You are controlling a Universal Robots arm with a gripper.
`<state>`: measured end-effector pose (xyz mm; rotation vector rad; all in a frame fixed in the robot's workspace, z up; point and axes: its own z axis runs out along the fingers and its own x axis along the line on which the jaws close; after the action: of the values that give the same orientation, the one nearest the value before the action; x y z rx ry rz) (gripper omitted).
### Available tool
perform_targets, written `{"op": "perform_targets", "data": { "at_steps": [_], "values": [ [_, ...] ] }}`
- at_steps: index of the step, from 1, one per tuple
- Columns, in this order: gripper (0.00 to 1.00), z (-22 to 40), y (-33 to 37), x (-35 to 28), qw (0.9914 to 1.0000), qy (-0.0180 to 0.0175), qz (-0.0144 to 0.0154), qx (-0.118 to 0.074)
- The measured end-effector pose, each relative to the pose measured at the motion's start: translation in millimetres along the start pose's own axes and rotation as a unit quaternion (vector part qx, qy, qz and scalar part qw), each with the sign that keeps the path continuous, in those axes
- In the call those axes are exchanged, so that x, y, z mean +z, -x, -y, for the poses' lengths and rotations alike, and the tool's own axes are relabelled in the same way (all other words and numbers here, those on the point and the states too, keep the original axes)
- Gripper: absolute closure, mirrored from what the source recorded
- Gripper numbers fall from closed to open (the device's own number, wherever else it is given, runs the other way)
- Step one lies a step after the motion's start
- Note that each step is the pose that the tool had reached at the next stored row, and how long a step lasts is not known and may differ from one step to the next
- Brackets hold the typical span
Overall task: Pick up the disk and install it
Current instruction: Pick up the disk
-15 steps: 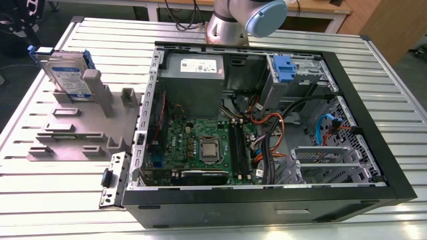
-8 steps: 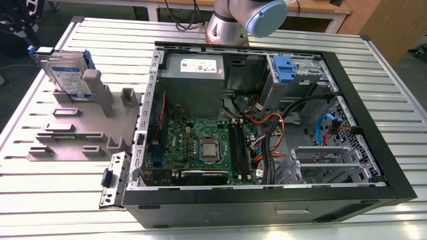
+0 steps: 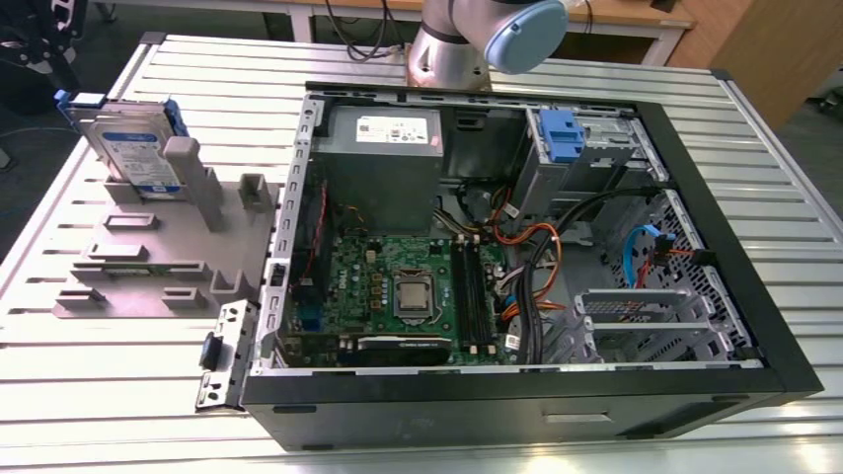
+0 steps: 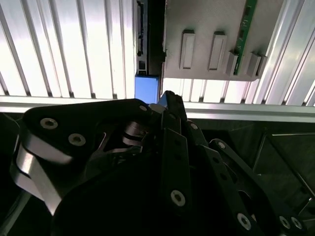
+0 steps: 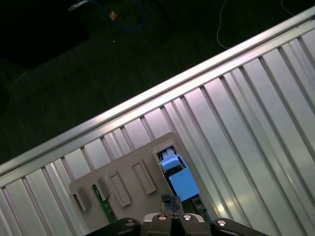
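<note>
One disk (image 3: 132, 148) is seen standing on edge in a slot at the far end of a grey holder (image 3: 158, 267). The holder is laid on the tabletop (image 3: 79, 395), at the exterior view's left of an open case (image 3: 527, 247). The disk is kept upright, its labelled face turned toward the exterior camera, with its blue bracket showing along the top and sides. It has not been lifted, and nothing is touching it.

In the first wrist view the disk (image 5: 179, 182) is looked down upon, so its blue-capped top edge is presented as a narrow strip at one corner of the holder (image 5: 128, 182). The tool (image 5: 170, 199) is seen at one end of that strip and is judged to hang well above it, not on it. In the second wrist view the same blue edge (image 4: 147, 86) is found just past the tip of the tool (image 4: 166, 97). The disk is therefore judged to lie below the tool and slightly ahead of it, with the strip running away from the tip.

The tool appears drawn together, with nothing clamped. Inside the case, a bay with a blue latch (image 3: 560, 133) is seen at the far corner, well apart from the disk.
</note>
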<state>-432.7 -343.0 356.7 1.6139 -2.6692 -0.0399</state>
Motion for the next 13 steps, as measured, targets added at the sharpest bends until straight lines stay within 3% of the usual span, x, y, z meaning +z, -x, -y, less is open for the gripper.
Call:
{"op": "perform_targets", "data": {
  "at_steps": [8, 10, 13],
  "values": [
    [0.89, 0.0, 0.0, 0.1, 0.99974, -0.0006, -0.0006, -0.023],
    [0.89, -0.1, 0.0, 0.2, 0.99964, -0.0037, 0.0008, -0.026],
    [0.89, -0.2, -0.1, 0.5, 0.99951, -0.0110, 0.0062, -0.029]
  ]
}}
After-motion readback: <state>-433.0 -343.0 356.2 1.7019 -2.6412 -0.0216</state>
